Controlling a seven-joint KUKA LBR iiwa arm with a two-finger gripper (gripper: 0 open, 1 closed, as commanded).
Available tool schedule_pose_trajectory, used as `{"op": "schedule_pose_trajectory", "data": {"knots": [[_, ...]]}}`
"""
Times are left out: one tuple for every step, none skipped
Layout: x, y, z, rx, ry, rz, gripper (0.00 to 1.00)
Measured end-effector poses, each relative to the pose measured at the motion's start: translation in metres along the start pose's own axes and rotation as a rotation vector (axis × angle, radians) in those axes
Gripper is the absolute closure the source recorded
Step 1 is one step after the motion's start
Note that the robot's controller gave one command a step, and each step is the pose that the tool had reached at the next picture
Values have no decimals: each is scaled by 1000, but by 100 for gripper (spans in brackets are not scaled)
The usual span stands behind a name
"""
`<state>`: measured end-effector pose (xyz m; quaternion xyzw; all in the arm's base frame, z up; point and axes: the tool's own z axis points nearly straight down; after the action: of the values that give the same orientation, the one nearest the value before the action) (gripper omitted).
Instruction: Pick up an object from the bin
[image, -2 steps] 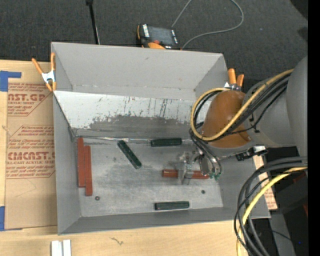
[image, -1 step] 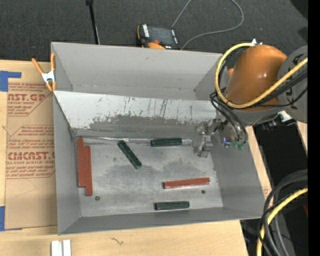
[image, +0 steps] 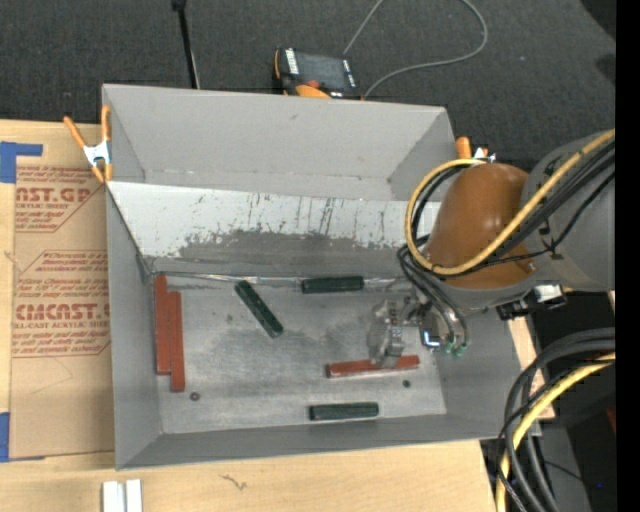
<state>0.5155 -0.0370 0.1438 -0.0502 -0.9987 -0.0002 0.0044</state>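
- Whole scene: grey metal bin (image: 270, 140) with sloped walls and a scuffed floor, a few loose bars spread over it, none lifted.
- Far left, along the left wall: two long flat red-brown bars (image: 168, 335), lengthwise and touching each other, well apart from the arm.
- Left of centre: short dark green bar (image: 259, 307), tilted, alone on the floor.
- Centre, far side, at the foot of the back wall: second dark green bar (image: 333, 285), lying crosswise.
- Centre, near side, close to the near wall: third dark green bar (image: 343, 411), also crosswise.
- Right of centre: single flat red-brown bar (image: 362, 369), flat on the floor, its right end directly under the claw; the likely pick, judging by position alone.
- Right: gripper (image: 393, 342) low inside the bin, down at that bar's right end; touching or just above, not to be told.
- Claw state: cannot tell how far open; nothing visibly clamped or raised.
- Progress, as a judgement: reach into the bin and descent over a bar apparently done; closing on the bar, lifting it clear of the floor and out of the bin all left.
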Motion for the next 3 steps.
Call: {"op": "schedule_pose_trajectory", "data": {"knots": [[-3, 0, -4, 0, -9, 0, 0], [16, -13, 78, 0, -1, -101, 0], [14, -13, 72, 0, -5, -101, 100]]}}
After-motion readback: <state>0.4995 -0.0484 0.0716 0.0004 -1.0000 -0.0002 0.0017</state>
